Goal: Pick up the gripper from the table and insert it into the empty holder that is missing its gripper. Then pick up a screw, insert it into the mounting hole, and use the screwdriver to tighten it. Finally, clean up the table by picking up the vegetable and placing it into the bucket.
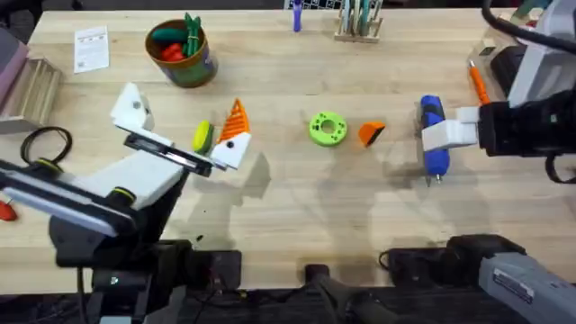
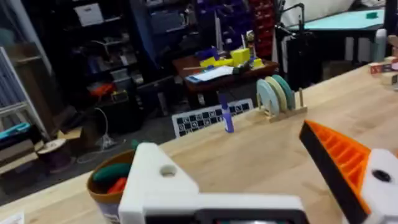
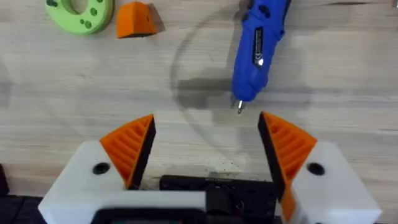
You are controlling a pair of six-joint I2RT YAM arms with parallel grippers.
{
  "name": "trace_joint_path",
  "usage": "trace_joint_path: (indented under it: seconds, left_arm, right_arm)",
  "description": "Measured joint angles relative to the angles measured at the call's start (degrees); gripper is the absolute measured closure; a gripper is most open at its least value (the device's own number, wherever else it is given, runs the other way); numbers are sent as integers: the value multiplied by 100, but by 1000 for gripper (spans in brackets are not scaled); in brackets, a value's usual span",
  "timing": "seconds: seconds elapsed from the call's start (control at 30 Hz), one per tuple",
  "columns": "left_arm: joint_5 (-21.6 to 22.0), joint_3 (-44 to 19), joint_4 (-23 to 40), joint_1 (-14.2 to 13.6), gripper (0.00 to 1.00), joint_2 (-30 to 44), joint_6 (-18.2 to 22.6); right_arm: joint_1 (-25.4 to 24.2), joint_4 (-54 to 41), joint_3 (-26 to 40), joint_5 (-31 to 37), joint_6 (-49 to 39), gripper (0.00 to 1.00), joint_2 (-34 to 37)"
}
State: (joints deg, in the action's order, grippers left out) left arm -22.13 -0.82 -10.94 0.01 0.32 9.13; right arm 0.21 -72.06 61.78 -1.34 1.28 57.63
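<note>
Risk first: my right tool hangs wide and empty over the bench, with the screwdriver on the table beyond its fingers, while the loose orange gripper lies beside the green disc. Closing now would, I judge, take nothing. My left tool stands wide, 1 finger bare: the holder. I cannot find a screw; the bucket hides most of its contents.

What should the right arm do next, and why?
Probably shift the right gripper, jaws open, from the screwdriver toward the orange gripper lying beside the green ring. The left arm's holder has no tip yet, so that comes first.
</note>
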Motion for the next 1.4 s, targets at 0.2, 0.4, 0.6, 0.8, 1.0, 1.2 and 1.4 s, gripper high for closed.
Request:
trace_joint_path:
  seconds: [0.2,0.4,0.6,0.8,1.0,1.2,1.4]
  left_arm:
    - [-302,46,103,0,15,-1,10]
    - [-1091,46,718,0,15,-1,9]
    - [-2265,46,1120,2,15,0,-140]
    - [-2966,46,1333,2,15,0,-747]
    - [-3532,46,1514,0,15,-2,-1130]
    - [-3814,46,1620,1,16,-1,-1250]
    - [-3956,44,1693,0,15,-2,-1269]
  right_arm:
    - [0,1,0,-1,0,8,0]
    - [0,1,0,-2,0,9,-1]
    - [0,1,0,-2,0,10,-2]
    - [0,1,0,-2,0,9,0]
    - [0,1,0,-2,0,10,-2]
    - [0,1,0,-1,0,10,-1]
    - [0,1,0,-1,0,10,0]
